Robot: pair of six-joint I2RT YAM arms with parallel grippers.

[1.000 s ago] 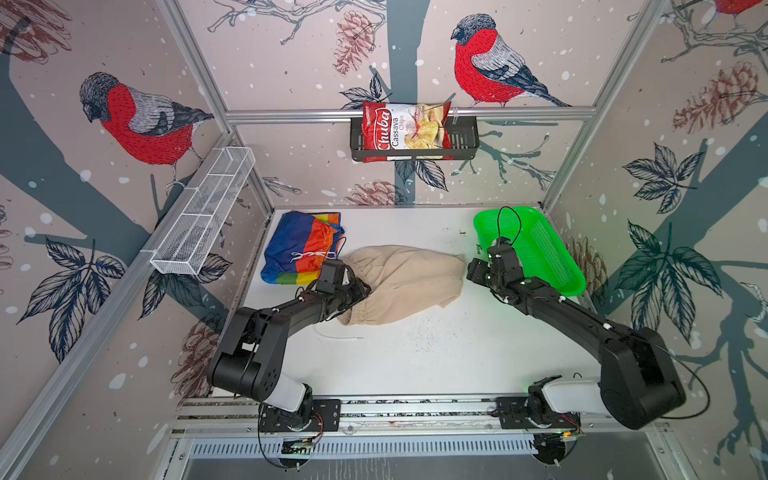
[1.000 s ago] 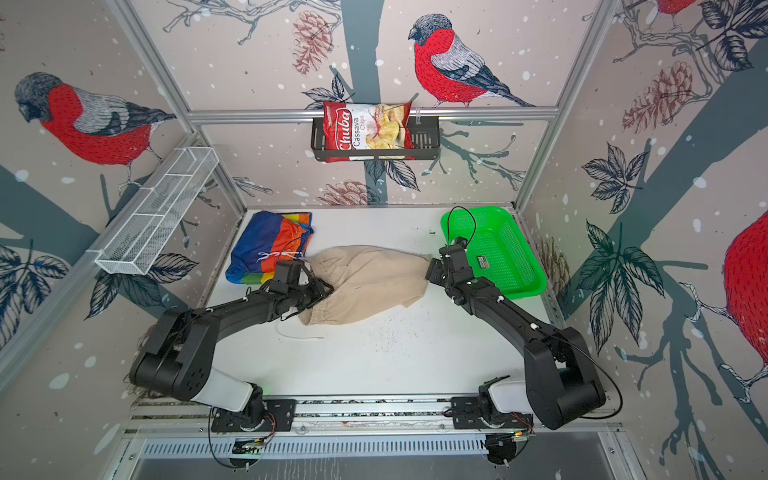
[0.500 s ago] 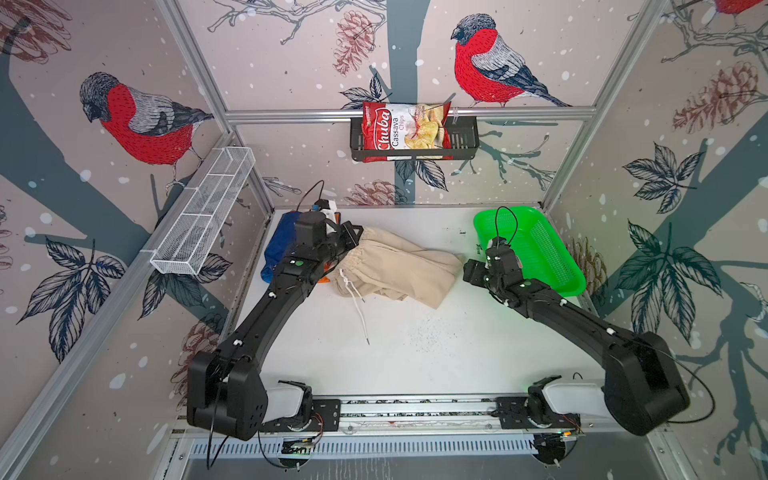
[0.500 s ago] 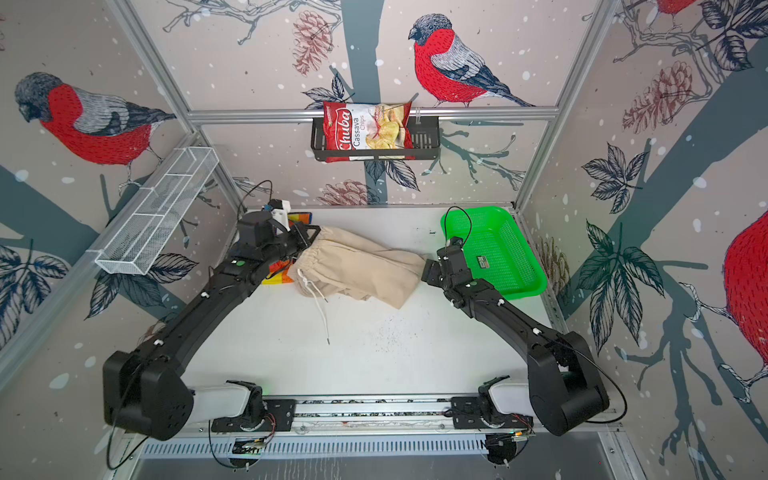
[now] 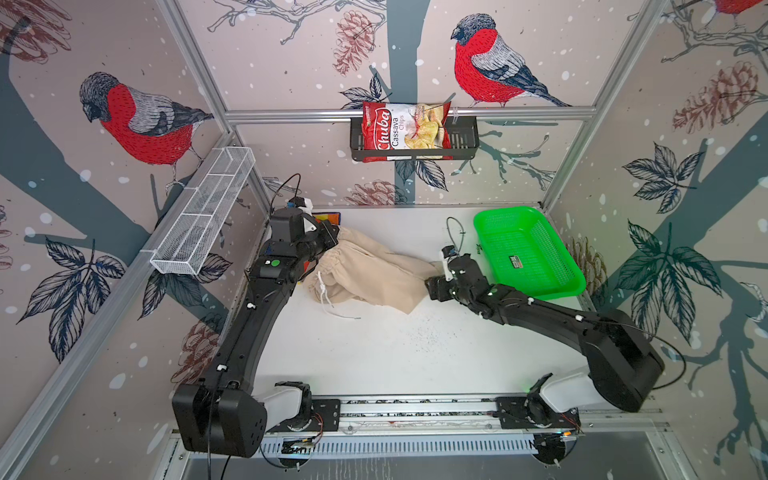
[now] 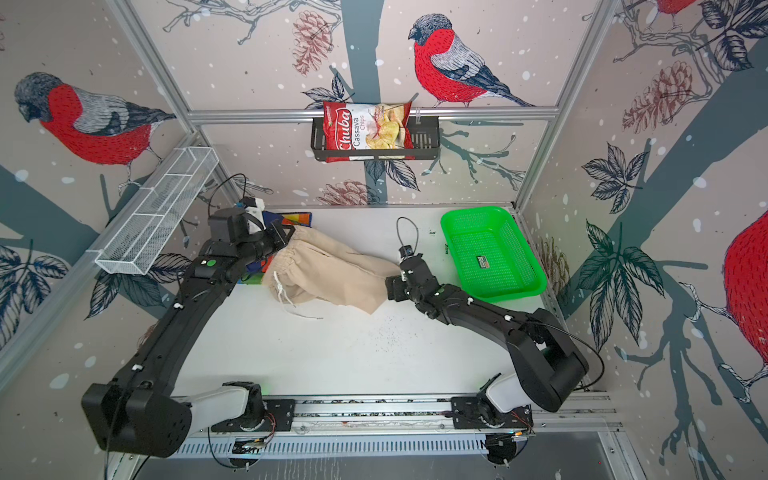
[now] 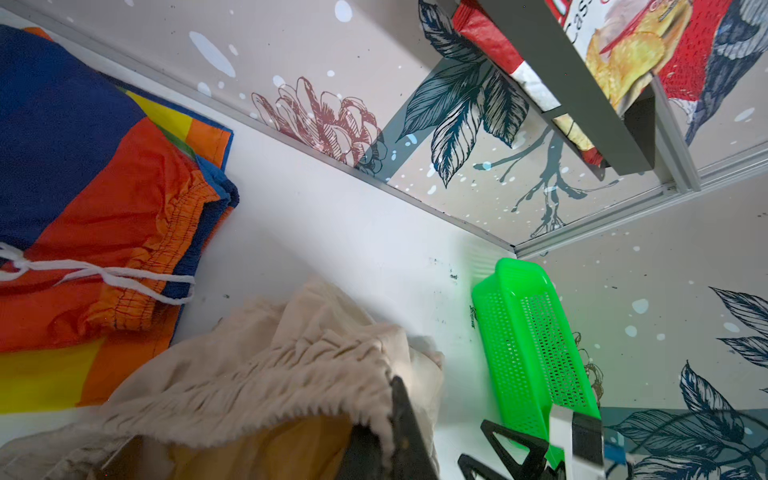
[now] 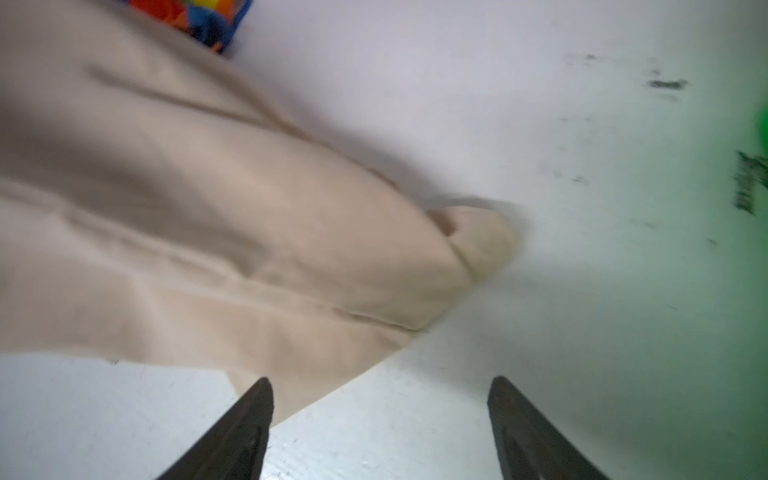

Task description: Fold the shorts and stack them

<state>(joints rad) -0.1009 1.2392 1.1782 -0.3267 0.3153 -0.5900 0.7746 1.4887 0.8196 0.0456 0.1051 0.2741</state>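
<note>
The plain beige cloth shorts point(image 5: 374, 274) carry a white drawstring point(image 5: 320, 284). The thin rainbow-striped shorts point(image 7: 83, 187) show blue, red, orange, yellow and green. The bright green plastic mesh basket point(image 5: 548, 245) sits on the white worktop point(image 5: 374, 357).

Tabletop point(image 5: 365, 357) front half clear, 6 o'clock side. Beige shorts point(image 5: 376, 272) block centre; green basket point(image 5: 544, 245) fills 2 o'clock, rainbow shorts point(image 7: 91, 199) 10 o'clock corner.

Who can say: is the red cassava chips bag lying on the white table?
No, the red chips bag sits up in a hanging black rack.
</note>
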